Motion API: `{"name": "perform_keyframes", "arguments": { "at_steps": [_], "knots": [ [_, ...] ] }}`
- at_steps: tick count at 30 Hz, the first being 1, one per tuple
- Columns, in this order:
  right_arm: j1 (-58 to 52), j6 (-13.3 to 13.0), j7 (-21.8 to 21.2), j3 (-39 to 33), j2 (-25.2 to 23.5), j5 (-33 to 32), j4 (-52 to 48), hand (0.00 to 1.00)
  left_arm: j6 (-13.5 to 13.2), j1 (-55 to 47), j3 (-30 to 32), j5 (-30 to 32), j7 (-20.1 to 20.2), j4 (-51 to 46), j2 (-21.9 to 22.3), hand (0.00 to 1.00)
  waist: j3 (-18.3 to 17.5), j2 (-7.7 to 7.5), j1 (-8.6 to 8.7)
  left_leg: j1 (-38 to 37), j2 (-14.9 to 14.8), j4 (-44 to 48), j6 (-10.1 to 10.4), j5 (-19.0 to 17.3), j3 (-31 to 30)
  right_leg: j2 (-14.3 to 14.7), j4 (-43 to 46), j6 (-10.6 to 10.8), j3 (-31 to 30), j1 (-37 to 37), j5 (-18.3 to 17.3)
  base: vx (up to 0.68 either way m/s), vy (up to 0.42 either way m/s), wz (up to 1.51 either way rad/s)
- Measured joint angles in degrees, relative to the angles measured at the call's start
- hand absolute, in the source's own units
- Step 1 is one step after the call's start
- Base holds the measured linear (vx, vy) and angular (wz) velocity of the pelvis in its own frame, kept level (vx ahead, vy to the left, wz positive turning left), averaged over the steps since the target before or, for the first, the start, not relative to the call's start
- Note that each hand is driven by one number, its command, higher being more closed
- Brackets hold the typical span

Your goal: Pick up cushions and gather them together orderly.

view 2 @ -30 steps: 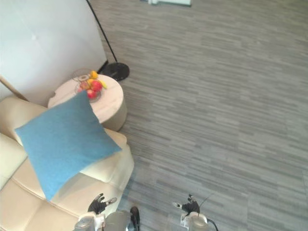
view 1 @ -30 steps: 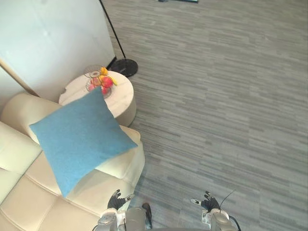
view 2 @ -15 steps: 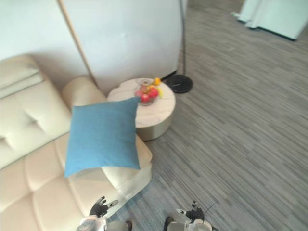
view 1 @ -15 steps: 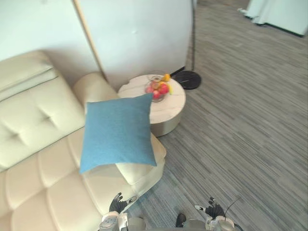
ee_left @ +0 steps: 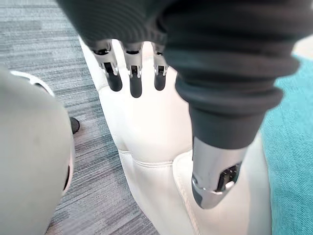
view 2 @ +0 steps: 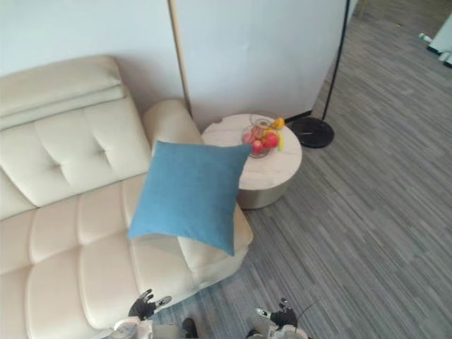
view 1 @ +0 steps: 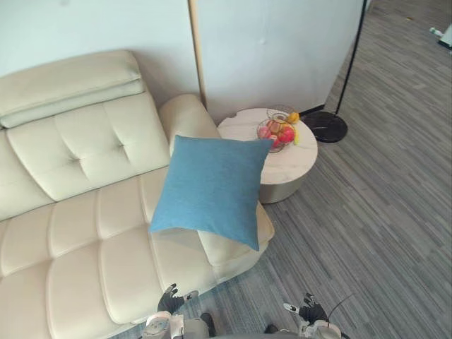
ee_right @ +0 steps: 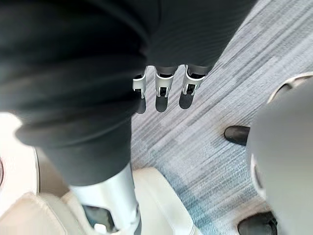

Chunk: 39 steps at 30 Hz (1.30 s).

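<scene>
Squarely, woven blue cushion (view 1: 212,187) atop tufted cream leather sofa (view 1: 78,162).

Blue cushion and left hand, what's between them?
Only bare cream sofa between the left hand and blue cushion, in the left eye view.

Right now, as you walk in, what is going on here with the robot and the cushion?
Nothing is being handled yet. The blue cushion rests on the end of the cream sofa, beside a round side table carrying a fruit bowl. The robot faces the sofa with its left hand and right hand low, open and holding nothing.
</scene>
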State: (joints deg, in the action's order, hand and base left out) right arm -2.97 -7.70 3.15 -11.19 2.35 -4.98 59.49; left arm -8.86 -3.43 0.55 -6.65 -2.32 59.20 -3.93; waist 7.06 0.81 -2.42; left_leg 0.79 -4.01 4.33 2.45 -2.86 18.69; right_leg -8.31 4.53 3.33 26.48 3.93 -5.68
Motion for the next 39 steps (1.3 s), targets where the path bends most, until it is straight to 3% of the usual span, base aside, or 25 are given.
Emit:
{"name": "perform_keyframes", "arguments": {
  "at_steps": [5,7,9,11,12,15,17,19,20,24,26,29,33,39],
  "knots": [
    [0.34,0.21,0.05,0.12,0.02,0.14,0.06,0.00,0.27,-0.11,-0.03,0.44,0.06,0.55,-0.41,0.00,0.05,0.01,0.29,-2.64,0.32,-5.92,0.37,2.72,-0.20,0.56,0.02,-0.10,0.25,-0.16,0.06,-0.07,-0.019,-0.01],
    [0.63,0.40,0.12,0.13,0.02,0.21,0.06,0.00,0.27,-0.10,-0.03,0.43,0.12,1.08,-0.78,0.00,0.35,-0.51,0.46,-2.81,1.51,-6.15,-0.89,2.33,-0.22,-0.79,1.62,1.43,0.71,-1.13,-1.75,-0.04,0.066,0.10],
    [0.23,0.48,0.12,0.16,0.26,0.36,0.02,0.00,0.30,-0.23,-0.25,0.43,0.16,1.11,-1.57,0.00,0.83,-1.63,1.10,-2.67,3.17,-4.13,-1.65,-0.71,-0.54,-5.26,10.75,3.69,0.65,-3.08,-6.43,0.00,0.126,0.25],
    [-0.17,0.47,0.08,0.28,0.62,0.29,-0.05,0.00,0.33,-0.31,-0.73,0.35,-0.02,1.13,-1.61,0.00,1.05,-2.19,1.87,-2.91,4.54,-3.89,-2.28,-1.64,-2.08,-7.67,20.43,2.39,-2.51,-6.14,-6.46,0.03,0.093,0.31],
    [0.13,0.30,-0.02,0.20,0.50,0.02,-0.62,0.00,0.31,-0.50,-1.49,0.28,-0.07,1.07,-1.93,0.00,0.88,-1.44,2.25,-3.32,4.41,-3.95,-2.48,-1.68,-3.03,-7.72,25.15,1.10,-6.02,-9.03,-5.74,0.09,0.118,0.45],
    [0.35,0.43,-0.42,0.79,0.21,-0.04,0.08,0.00,0.28,-0.23,-1.63,0.14,-0.19,1.08,-2.49,0.00,0.96,-1.30,2.74,-3.90,2.16,-4.25,-2.26,-1.85,-6.56,-2.22,19.61,1.85,-13.11,-10.49,-8.22,0.17,0.017,0.57],
    [-0.02,0.39,-0.48,0.78,0.02,-0.03,0.03,0.00,0.22,-0.28,-1.64,-0.10,-0.10,1.08,-3.20,0.00,0.63,-2.45,3.01,-3.20,1.64,-3.10,-0.79,-1.68,-9.28,1.04,12.04,0.73,-16.35,-10.58,-5.43,0.20,-0.073,0.78],
    [-0.40,0.43,-0.60,0.63,0.21,-0.43,0.16,0.00,0.18,0.20,-0.97,-0.15,-0.29,1.36,-3.49,0.00,0.80,-3.98,3.19,-2.70,2.54,-1.04,0.32,-2.80,-11.94,0.27,9.93,0.01,-16.04,-9.90,-2.14,0.25,-0.169,0.85],
    [-0.16,0.20,-0.42,0.65,0.77,-0.68,-0.09,0.00,-0.28,0.03,0.29,-0.22,-0.90,1.16,-2.49,0.00,0.41,-2.42,2.91,-2.50,1.44,-0.77,1.10,-3.15,-13.02,1.26,8.74,-0.38,-14.52,-8.63,-2.66,0.29,-0.198,0.60],
    [0.47,-0.11,-0.46,0.67,0.89,-1.54,-0.09,0.00,-0.38,0.36,0.66,-0.30,-1.19,1.17,-0.71,0.00,0.73,-0.35,2.85,-1.15,-0.24,1.01,1.69,-3.43,-14.41,2.49,7.00,-0.91,-10.99,-6.39,-3.17,0.19,-0.147,0.40],
    [0.29,-0.17,-0.29,0.59,0.86,-1.99,-0.50,0.00,-0.38,0.34,0.67,-0.49,-1.21,1.09,-0.66,0.00,0.79,-0.53,2.81,-2.54,-1.17,1.06,2.91,-3.50,-14.12,3.32,5.84,-0.92,-10.15,-3.73,-3.17,0.15,-0.102,0.32],
    [-0.04,-0.35,0.31,0.18,1.21,-2.42,-5.34,0.00,-0.44,0.40,0.64,-1.05,-1.25,-0.02,-0.62,0.00,0.66,-1.18,2.73,-3.31,-1.37,1.01,3.02,-3.47,-12.43,3.53,5.06,-1.09,-9.94,-2.60,-3.27,0.10,-0.044,0.06],
    [-2.22,-1.69,1.21,-0.03,1.88,-2.95,-20.41,0.00,-0.84,0.19,0.79,-2.53,-1.86,-3.46,-1.19,0.00,0.28,-1.75,2.87,-4.56,-0.57,0.42,3.04,-3.47,-11.10,3.03,2.83,-1.17,-10.78,-0.74,-3.08,0.07,0.026,-0.05],
    [-0.73,-3.95,2.56,-2.83,2.30,-4.22,-27.89,0.00,-2.15,-0.77,2.56,-4.94,-2.60,-8.07,-2.04,0.00,-0.56,-1.74,2.99,-5.92,-0.27,-0.18,3.08,-3.43,-10.23,3.03,-0.17,-0.45,-10.68,1.73,-1.75,0.04,0.022,0.01]
  ]
}}
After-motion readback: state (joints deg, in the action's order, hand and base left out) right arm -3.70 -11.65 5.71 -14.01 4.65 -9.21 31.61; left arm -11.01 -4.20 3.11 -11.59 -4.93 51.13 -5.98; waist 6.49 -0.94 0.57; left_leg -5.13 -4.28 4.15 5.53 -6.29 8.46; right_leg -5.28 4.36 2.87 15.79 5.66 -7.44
